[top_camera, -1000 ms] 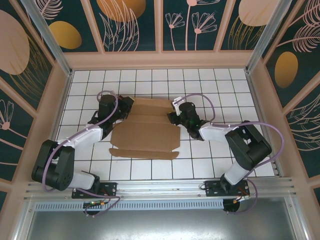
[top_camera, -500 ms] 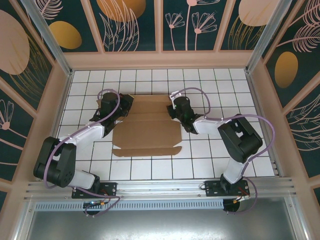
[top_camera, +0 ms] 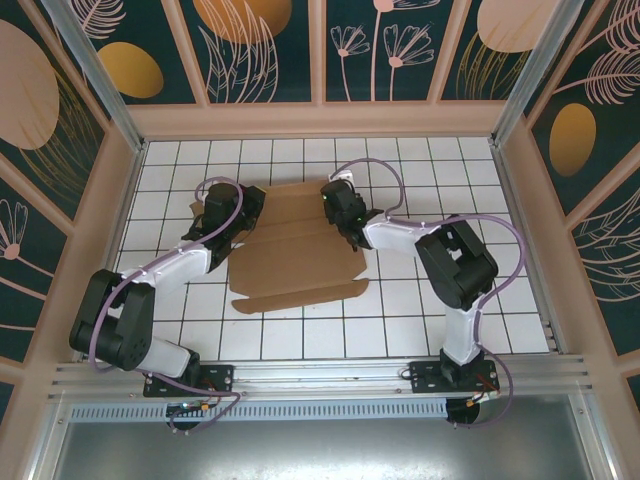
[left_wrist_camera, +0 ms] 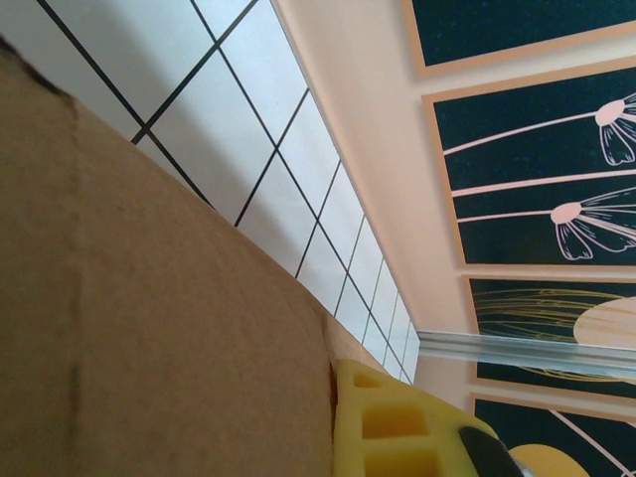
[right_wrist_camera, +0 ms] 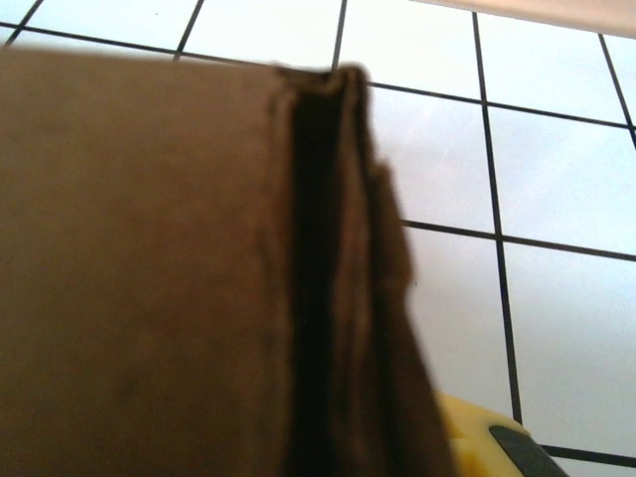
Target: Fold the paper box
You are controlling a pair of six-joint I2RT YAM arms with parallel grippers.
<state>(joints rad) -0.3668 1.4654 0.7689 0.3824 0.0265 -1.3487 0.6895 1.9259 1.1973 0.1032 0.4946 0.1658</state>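
Flat brown paper box (top_camera: pixel 296 262) at frame centre on white tiled floor (top_camera: pixel 440 190): matte cardboard, creased, flaps out. The left gripper (top_camera: pixel 243 215) pinches its left edge, yellow pocketed finger (left_wrist_camera: pixel 393 427) against the sheet. The right gripper (top_camera: pixel 340 212) is at the upper right flap, doubled layers beside its yellow fingertip (right_wrist_camera: pixel 475 429); can't tell if clamped.

A white tiled surface with thin black grid lines (top_camera: pixel 300 345) is framed by a low peach-coloured border (top_camera: pixel 320 120) along its far, left and right edges. Above the border rise dark teal wall panels painted with pale flowers, leaves and orange ovals (top_camera: pixel 270 60), set in peach frames. Slanted silver aluminium posts (top_camera: pixel 90 70) stand at both far corners. Along the near edge runs a silver aluminium rail (top_camera: pixel 320 378), then a perforated grey strip (top_camera: pixel 330 410) and plain grey sheet metal (top_camera: pixel 320 450).
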